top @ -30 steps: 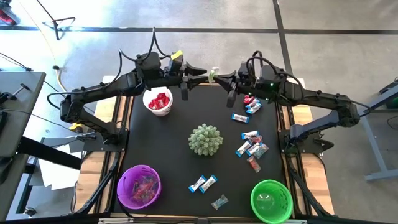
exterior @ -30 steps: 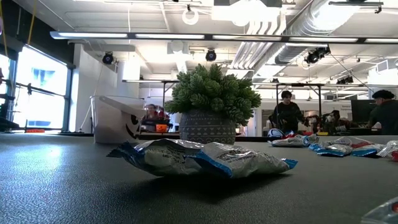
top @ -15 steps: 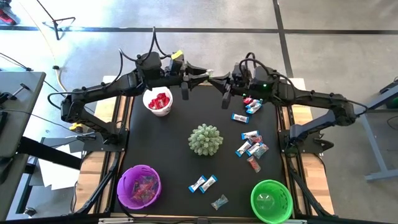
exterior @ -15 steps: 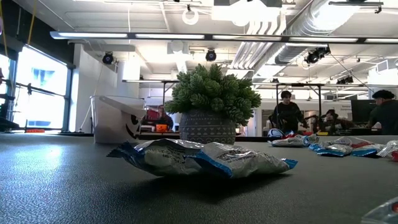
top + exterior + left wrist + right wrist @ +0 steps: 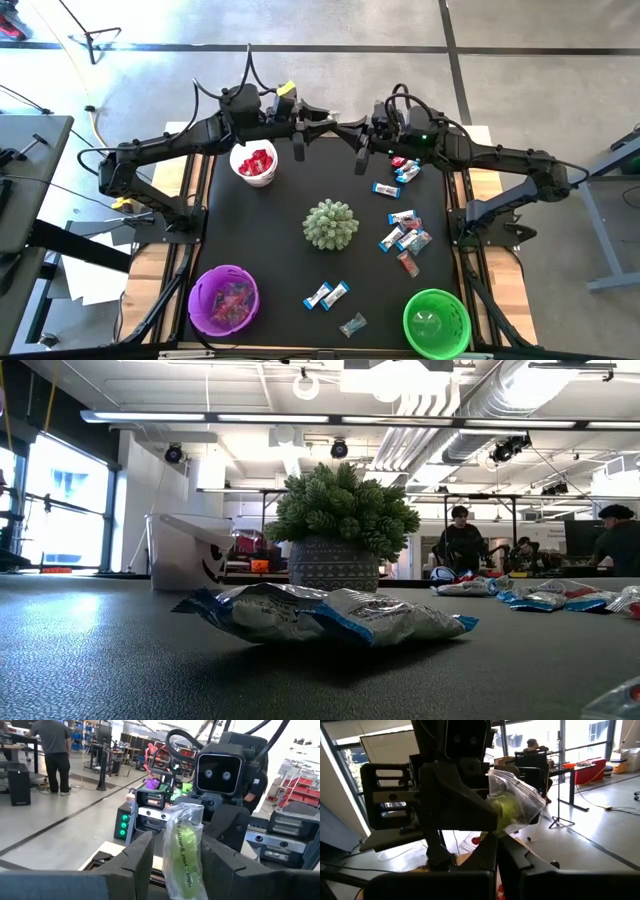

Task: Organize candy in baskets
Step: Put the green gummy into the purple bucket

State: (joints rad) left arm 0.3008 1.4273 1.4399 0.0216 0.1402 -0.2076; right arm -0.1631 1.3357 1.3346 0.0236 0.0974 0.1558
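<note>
A green candy in a clear wrapper [image 5: 183,847] hangs high above the table's far edge, with my left gripper [image 5: 336,123] shut on it. My right gripper [image 5: 351,128] faces it, level and shut, its tips [image 5: 496,836] right at the candy [image 5: 512,805]. The white basket [image 5: 254,163] holds red candy. The purple basket [image 5: 223,299] stands at the near left and the green basket [image 5: 436,322] at the near right. Loose blue-and-silver and red candy [image 5: 404,232] lies on the right of the black mat. My left gripper pinches the candy's middle [image 5: 175,862] between its two fingers, which come level from the table's left. The candy stands upright, lifted clear, and its crumpled wrapper end [image 5: 186,812] sticks up above the fingers. My right gripper's shut tips reach the candy's lower side [image 5: 501,822]; whether they touch it, I cannot tell.
A spiky pale-green ball [image 5: 330,223] sits mid-table. Two blue-and-silver candies [image 5: 327,294] and a clear-wrapped one [image 5: 352,324] lie near the front edge. People stand in the room beyond the table.
My right gripper, shut throughout, has moved toward the table's left and closed the gap to the candy in my left gripper.
</note>
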